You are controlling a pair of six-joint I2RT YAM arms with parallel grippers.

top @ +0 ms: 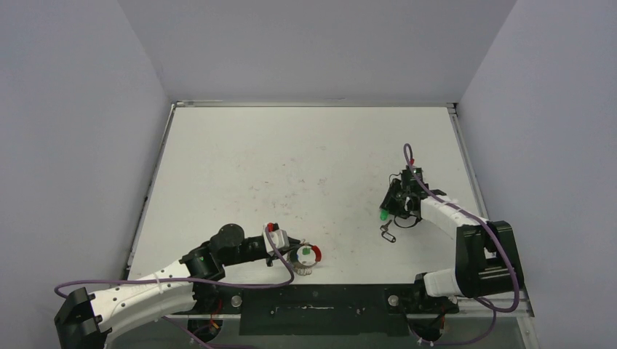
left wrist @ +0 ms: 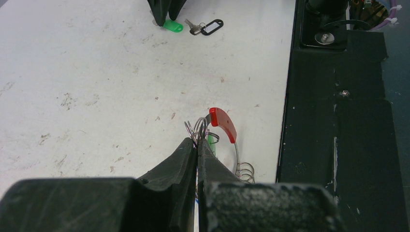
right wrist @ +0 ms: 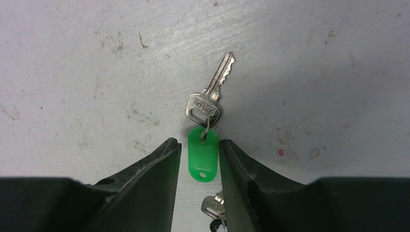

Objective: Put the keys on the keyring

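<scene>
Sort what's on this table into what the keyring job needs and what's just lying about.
Job in hand:
keyring, pinched in the left gripper
green-tagged key, its tag between the open fingers of the right gripper

Lying about, for now:
black-tagged key, untouched beside the green one
</scene>
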